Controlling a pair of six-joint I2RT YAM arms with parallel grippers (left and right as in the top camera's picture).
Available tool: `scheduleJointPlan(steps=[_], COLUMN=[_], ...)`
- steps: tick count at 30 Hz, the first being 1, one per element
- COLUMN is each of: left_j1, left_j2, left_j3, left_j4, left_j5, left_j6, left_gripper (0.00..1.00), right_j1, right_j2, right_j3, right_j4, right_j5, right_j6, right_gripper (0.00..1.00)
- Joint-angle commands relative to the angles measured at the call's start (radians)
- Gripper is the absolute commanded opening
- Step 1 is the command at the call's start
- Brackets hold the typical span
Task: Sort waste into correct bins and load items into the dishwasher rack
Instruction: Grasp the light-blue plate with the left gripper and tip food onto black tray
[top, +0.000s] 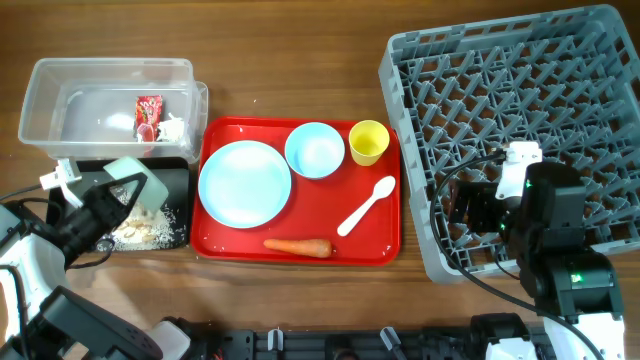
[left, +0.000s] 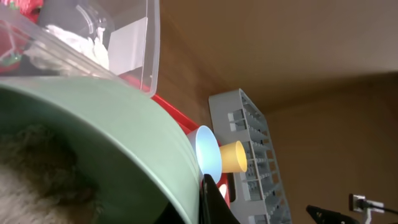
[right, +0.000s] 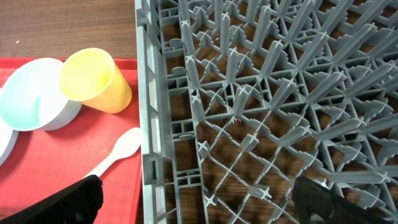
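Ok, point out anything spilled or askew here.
The pale green bowl is tipped steeply over the black tray, with whitish rice scraps heaped beneath it: probably dumping, not a spill. The carrot lies loose on the red tray.

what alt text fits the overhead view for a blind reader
The left gripper holds a pale green bowl tilted over a black tray of rice scraps. A red tray beside it carries plate, bowl, cup, spoon and carrot; grey rack at right.

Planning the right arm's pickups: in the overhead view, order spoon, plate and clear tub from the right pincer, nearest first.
1. Spoon, right side of the red tray.
2. Plate, tray's left side.
3. Clear tub, far left.
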Motion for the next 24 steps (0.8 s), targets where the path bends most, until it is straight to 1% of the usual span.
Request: scheduleJointPlan(steps=[1,2,3,4,5,6,7,8,9,10,11,12,13,14,15,16,17,19,20,21,22,23,24], left_j1=[0.006,0.006,0.006,0.006,0.008,0.014,0.014,0.019,0.025,0.025,0.023,0.024,0.023,0.024,0.021,0.021,0.028,0.032,0.031,0.032,0.027,0.032,0.037], left_j2=[0.005,0.005,0.005,0.006,0.006,0.006,0.008,0.008,0.008,0.009,0.010,0.010,0.010,0.009,0.010,0.010,0.010,0.010,0.010,0.010,0.010,0.014,0.015], left_j3=[-0.007,-0.007,-0.007,-0.007,-0.007,-0.007,-0.007,-0.007,-0.007,-0.007,-0.007,-0.007,-0.007,-0.007,-0.007,-0.007,-0.007,-0.007,-0.007,-0.007,-0.007,-0.007,-0.007], left_j4=[0.026,0.011,0.014,0.076,0.160,0.164,0.196,0.205,0.221,0.218,0.227,0.218,0.225,0.204,0.205,0.199,0.206,0.235,0.222,0.184,0.197,0.236,0.220], left_j5=[0.039,0.079,0.089,0.032,-0.058,-0.029,-0.011,0.053,0.038,0.059,0.020,0.029,-0.001,0.057,0.074,0.112,0.119,-0.062,-0.071,0.040,0.057,-0.006,0.127], left_j6=[0.032,0.024,0.040,0.047,-0.161,-0.229,-0.217,-0.230,-0.214,-0.246,-0.252,-0.271,-0.263,-0.273,-0.216,-0.226,-0.186,-0.312,-0.333,-0.279,-0.164,-0.319,-0.322], left_gripper=[0.04,0.04,0.04,0.04,0.04,0.04,0.04,0.04,0.04,0.04,0.04,0.04,0.04,0.04,0.04,0.04,0.04,0.04,0.04,0.04,0.04,0.04,0.04], right_j1=[-0.004,-0.004,-0.004,-0.004,-0.004,-0.004,-0.004,-0.004,-0.004,-0.004,-0.004,-0.004,-0.004,-0.004,-0.004,-0.004,-0.004,-0.004,-0.004,-0.004,-0.004,-0.004,-0.004], right_j2=[0.005,0.005,0.005,0.005,0.005,0.005,0.005,0.005,0.005,0.005,0.005,0.005,0.005,0.005,0.005,0.005,0.005,0.005,0.005,0.005,0.005,0.005,0.005], right_j3=[0.019,0.019,0.019,0.019,0.019,0.019,0.019,0.019,0.019,0.019,0.019,0.019,0.019,0.019,0.019,0.019,0.019,0.019,0.019,0.019,0.019,0.019,0.019], right_j4=[0.003,0.003,0.003,0.005,0.005,0.006,0.005,0.005,0.005,0.005,0.004,0.005,0.005,0.005,0.005,0.005,0.003,0.003,0.004,0.003,0.003,0.003,0.002], right_j5=[-0.008,-0.009,-0.008,-0.009,-0.009,-0.009,-0.009,-0.009,-0.008,-0.009,-0.009,-0.009,-0.009,-0.009,-0.009,-0.009,-0.009,-0.009,-0.009,-0.009,-0.009,-0.009,-0.009], right_j6=[0.018,0.018,0.018,0.018,0.018,0.018,0.018,0.018,0.018,0.018,0.018,0.018,0.018,0.018,0.018,0.018,0.018,0.018,0.018,0.018,0.018,0.018,0.018], right_gripper=[1.00,1.00,1.00,1.00,1.00,1.00,1.00,1.00,1.00,1.00,1.00,1.00,1.00,1.00,1.00,1.00,1.00,1.00,1.00,1.00,1.00,1.00,1.00])
